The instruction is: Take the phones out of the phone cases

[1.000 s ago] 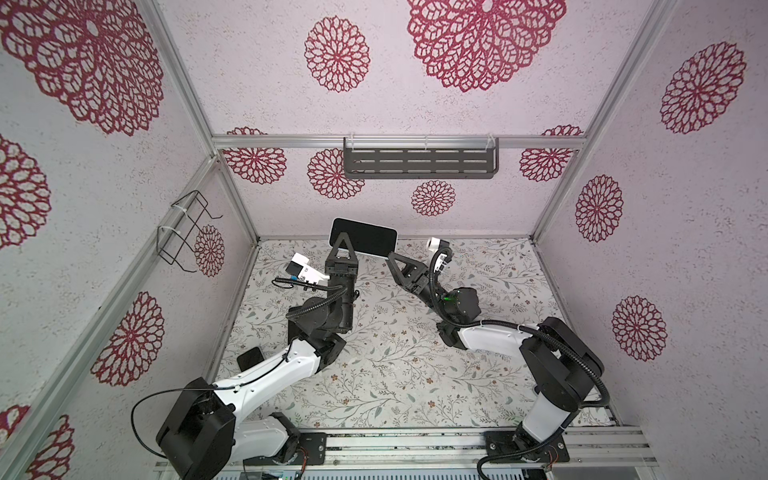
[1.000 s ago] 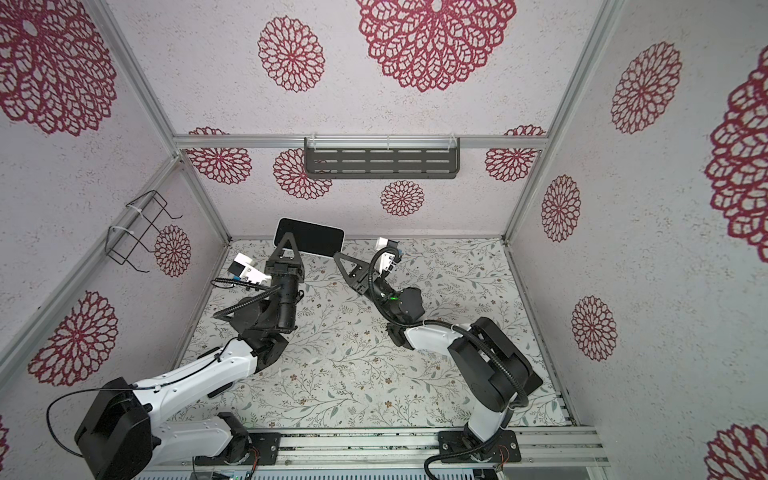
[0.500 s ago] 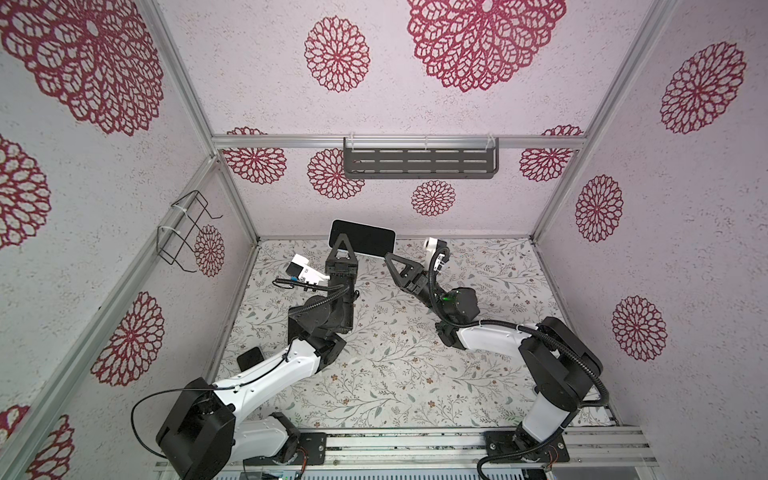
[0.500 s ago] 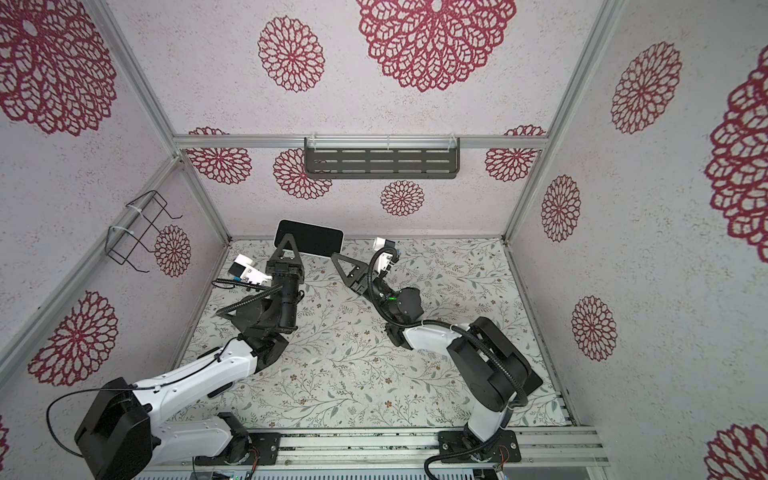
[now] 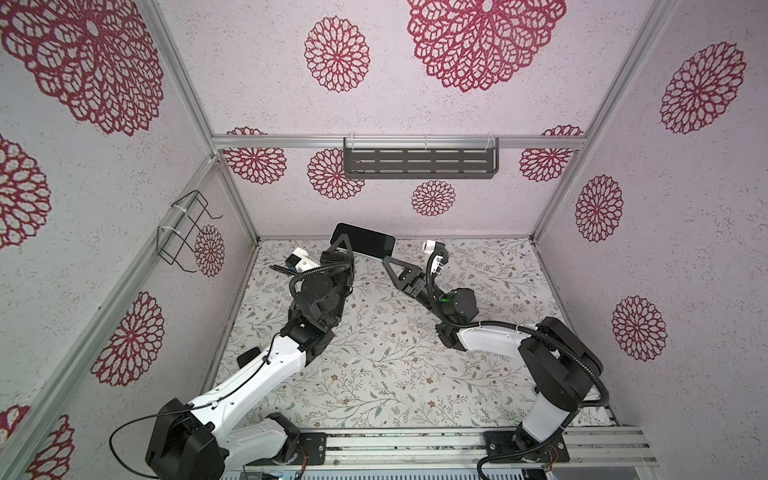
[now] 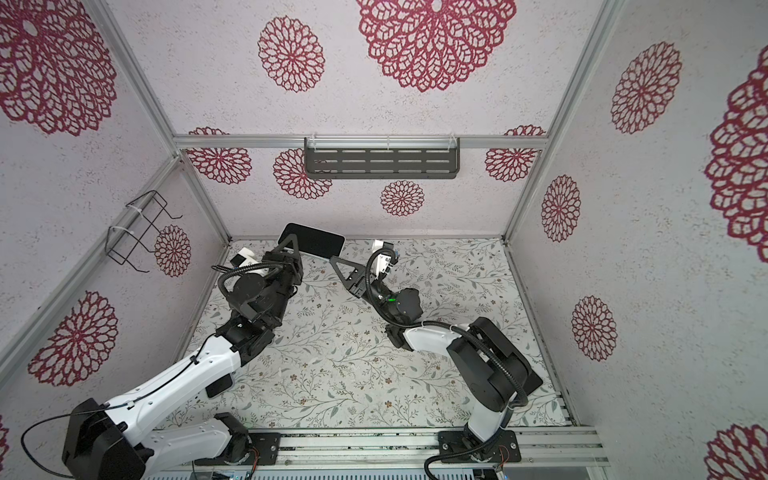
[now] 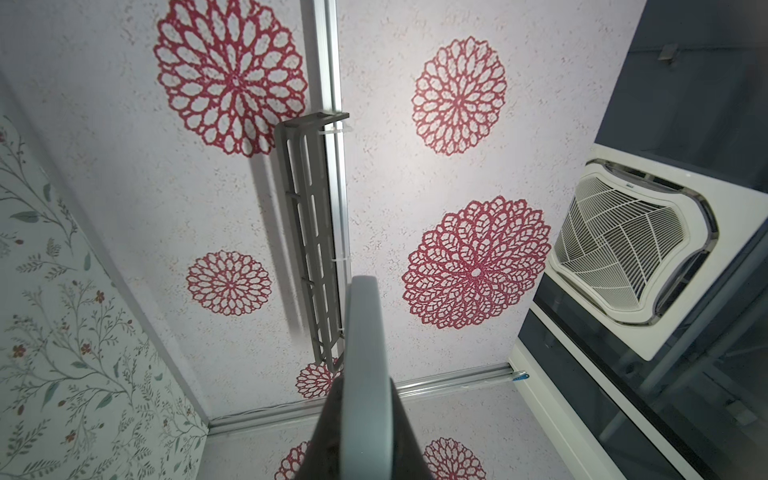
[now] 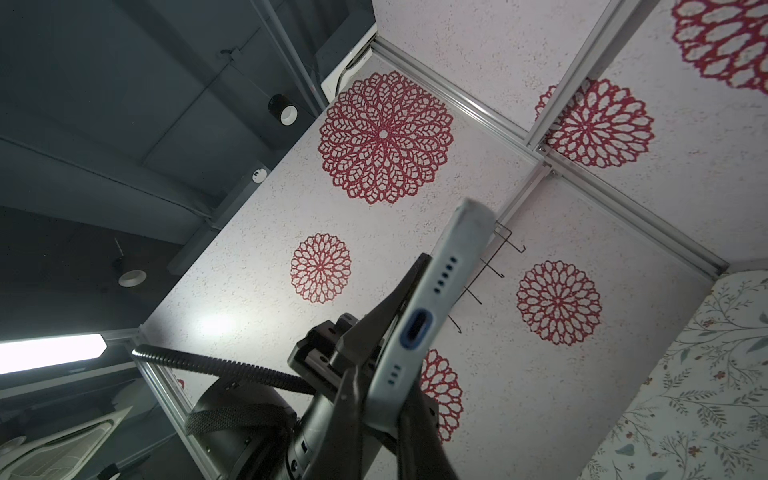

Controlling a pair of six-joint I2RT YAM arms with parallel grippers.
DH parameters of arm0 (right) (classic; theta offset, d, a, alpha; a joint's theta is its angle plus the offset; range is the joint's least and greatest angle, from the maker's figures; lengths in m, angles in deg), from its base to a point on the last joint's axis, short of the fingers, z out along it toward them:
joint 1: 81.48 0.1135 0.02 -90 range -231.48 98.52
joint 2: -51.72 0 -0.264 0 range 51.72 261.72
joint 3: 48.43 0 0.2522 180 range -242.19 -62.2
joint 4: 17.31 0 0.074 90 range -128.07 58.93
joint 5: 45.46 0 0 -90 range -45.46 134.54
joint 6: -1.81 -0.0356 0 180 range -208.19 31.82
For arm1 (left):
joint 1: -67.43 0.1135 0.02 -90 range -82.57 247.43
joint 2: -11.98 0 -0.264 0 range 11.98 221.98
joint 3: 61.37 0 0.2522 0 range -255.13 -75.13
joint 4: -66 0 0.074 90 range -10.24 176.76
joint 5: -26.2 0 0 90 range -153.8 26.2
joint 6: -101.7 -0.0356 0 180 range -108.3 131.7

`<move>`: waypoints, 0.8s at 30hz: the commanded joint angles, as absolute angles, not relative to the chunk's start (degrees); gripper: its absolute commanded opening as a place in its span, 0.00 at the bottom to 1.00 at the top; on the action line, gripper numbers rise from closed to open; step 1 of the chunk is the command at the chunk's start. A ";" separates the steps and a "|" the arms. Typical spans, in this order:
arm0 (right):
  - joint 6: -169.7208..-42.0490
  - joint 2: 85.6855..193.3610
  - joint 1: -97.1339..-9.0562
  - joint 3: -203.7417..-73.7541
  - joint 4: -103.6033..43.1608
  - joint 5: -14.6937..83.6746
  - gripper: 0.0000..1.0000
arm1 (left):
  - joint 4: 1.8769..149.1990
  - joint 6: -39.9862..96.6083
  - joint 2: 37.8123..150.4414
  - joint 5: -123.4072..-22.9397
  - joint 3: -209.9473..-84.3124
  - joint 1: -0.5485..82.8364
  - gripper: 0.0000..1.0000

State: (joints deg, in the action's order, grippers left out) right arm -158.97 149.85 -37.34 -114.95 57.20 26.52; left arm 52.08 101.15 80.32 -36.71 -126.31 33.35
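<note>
While left gripper (image 5: 343,243) pinches phone case (image 8: 457,245), right gripper (image 5: 385,260) clamps its port end; phone (image 5: 368,245) inside.

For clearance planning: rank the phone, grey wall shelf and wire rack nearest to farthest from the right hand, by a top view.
1. phone, gripped by the right hand.
2. grey wall shelf, high on back wall.
3. wire rack, left wall.
</note>
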 commanded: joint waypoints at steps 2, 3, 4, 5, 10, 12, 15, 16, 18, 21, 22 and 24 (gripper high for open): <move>-150.29 147.27 -34.31 -115.68 65.61 18.54 0.09 | 50.95 111.27 81.38 -42.08 -128.53 34.83 0.00; -149.03 147.13 -33.99 -115.49 65.61 18.44 0.09 | 50.78 112.06 81.55 -42.79 -128.47 35.24 0.00; -148.04 147.03 -33.77 -115.24 65.61 18.43 0.09 | 50.97 112.75 81.61 -43.45 -128.56 35.73 0.00; -146.74 146.97 -33.50 -114.96 65.61 18.20 0.10 | 51.04 113.58 81.76 -44.32 -128.65 36.21 0.00; -141.35 147.40 -33.21 -114.34 65.54 16.58 0.10 | 51.22 115.51 83.04 -49.09 -129.99 37.79 0.00; -139.48 147.89 -33.27 -114.23 65.54 16.27 0.11 | 51.70 115.68 83.39 -50.22 -130.56 37.86 0.00; -138.35 148.52 -34.04 -114.40 65.53 16.34 0.08 | 51.76 115.21 83.86 -51.89 -131.42 37.99 0.00; -138.81 148.68 -34.76 -114.49 65.57 16.75 0.07 | 51.68 115.11 83.93 -52.17 -131.50 37.99 0.00; -140.07 149.13 -36.20 -114.90 65.52 17.16 0.05 | 51.05 114.98 84.05 -52.95 -131.37 37.99 0.00; -142.05 149.76 -37.85 -115.95 65.56 16.80 0.04 | 49.47 115.24 84.65 -54.40 -131.07 38.23 0.00; -142.38 149.93 -38.18 -116.31 65.57 16.30 0.03 | 49.20 115.24 84.88 -54.77 -130.99 38.25 0.00; -143.14 150.15 -38.80 -116.36 65.52 15.81 0.03 | 48.00 115.33 85.49 -56.24 -131.19 38.52 0.00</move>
